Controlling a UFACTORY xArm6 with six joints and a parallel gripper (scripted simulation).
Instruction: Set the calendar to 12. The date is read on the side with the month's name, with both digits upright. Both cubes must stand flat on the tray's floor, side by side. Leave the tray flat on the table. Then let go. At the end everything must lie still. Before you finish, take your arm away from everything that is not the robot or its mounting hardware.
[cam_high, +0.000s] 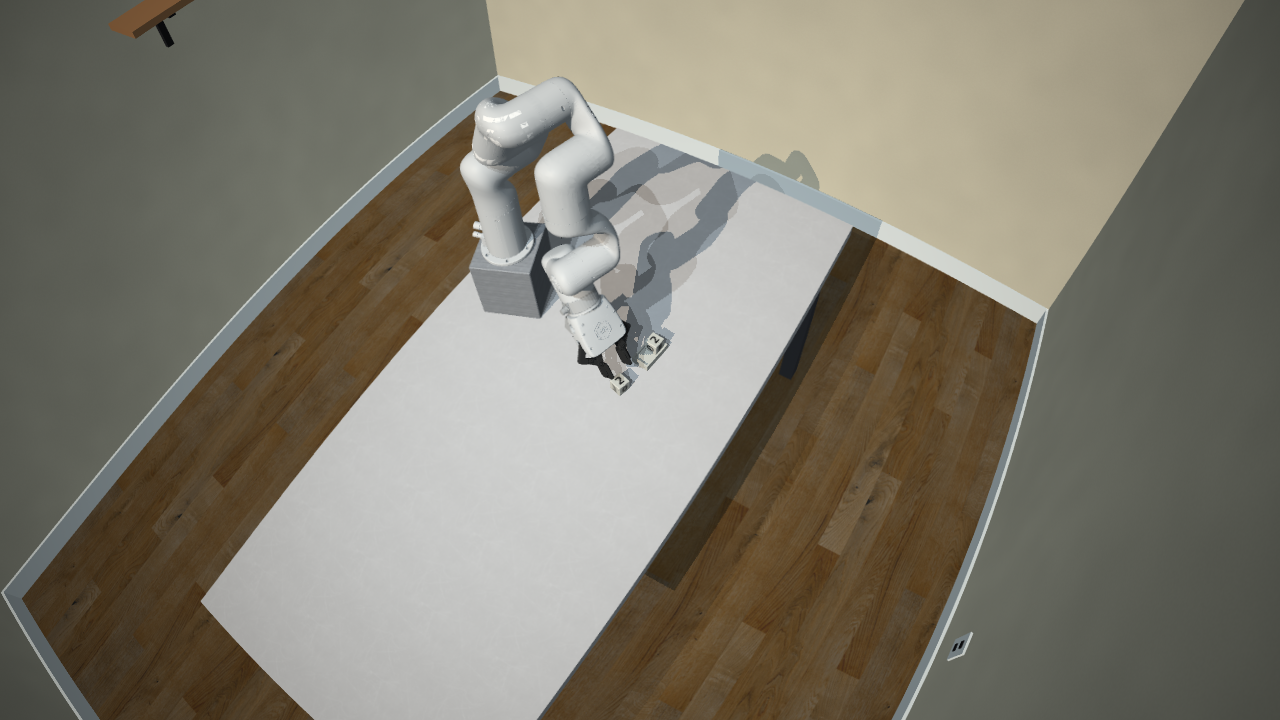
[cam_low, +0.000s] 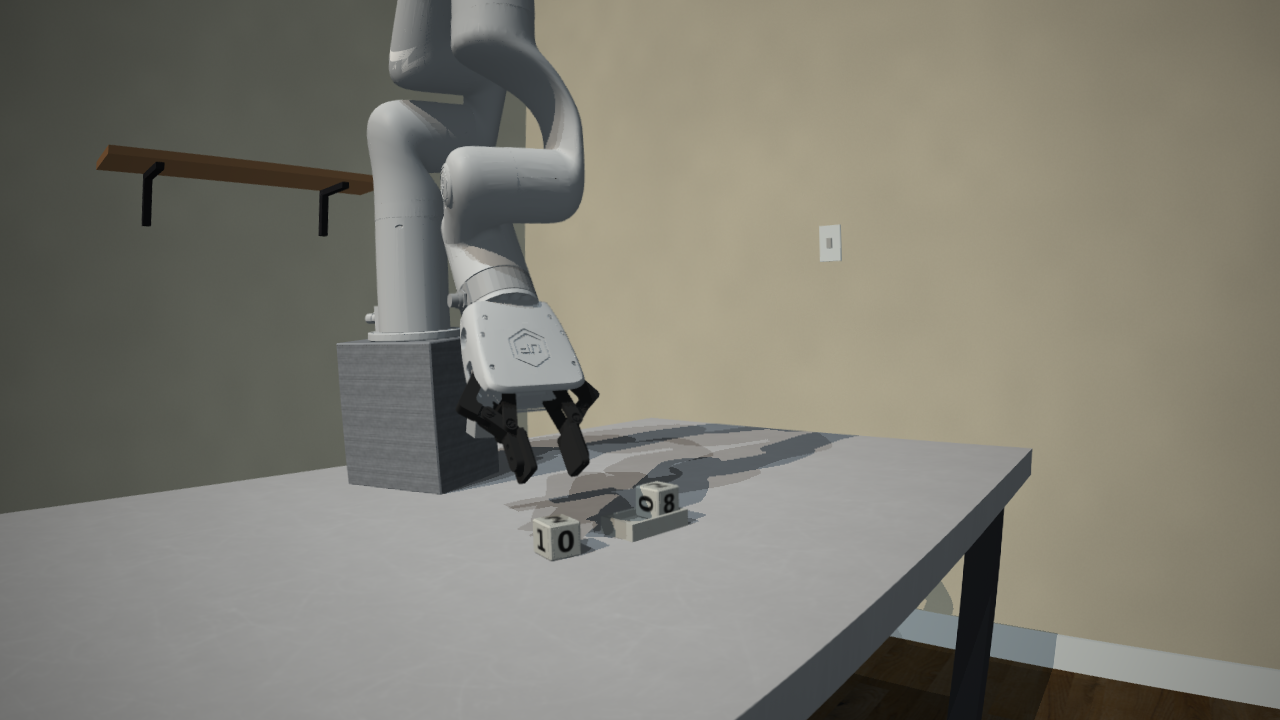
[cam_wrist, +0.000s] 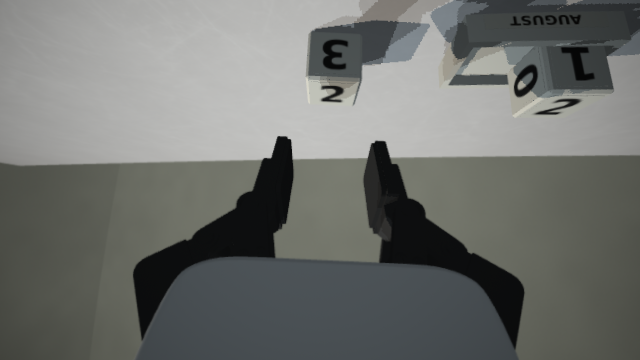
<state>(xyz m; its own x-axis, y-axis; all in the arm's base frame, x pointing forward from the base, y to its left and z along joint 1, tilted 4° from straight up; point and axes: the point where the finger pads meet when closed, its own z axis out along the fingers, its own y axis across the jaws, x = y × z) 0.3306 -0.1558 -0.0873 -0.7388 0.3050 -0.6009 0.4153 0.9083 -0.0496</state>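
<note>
My gripper is partly open and empty, tilted, above the table and near the loose cube. That loose cube stands on the table beside the tray, with 2 on top; the exterior view shows its 1 and 0, the wrist view its 3. The tray lies flat, its AUGUST side inverted in the wrist view. The other cube stands in the tray's right half in the wrist view, its 1 upright relative to AUGUST, 2 on top. Its underside is hidden.
The tray's other half is empty, on the side nearer the loose cube. The white table extends around them. The grey base block stands behind the gripper. A wall shelf is far off at the left.
</note>
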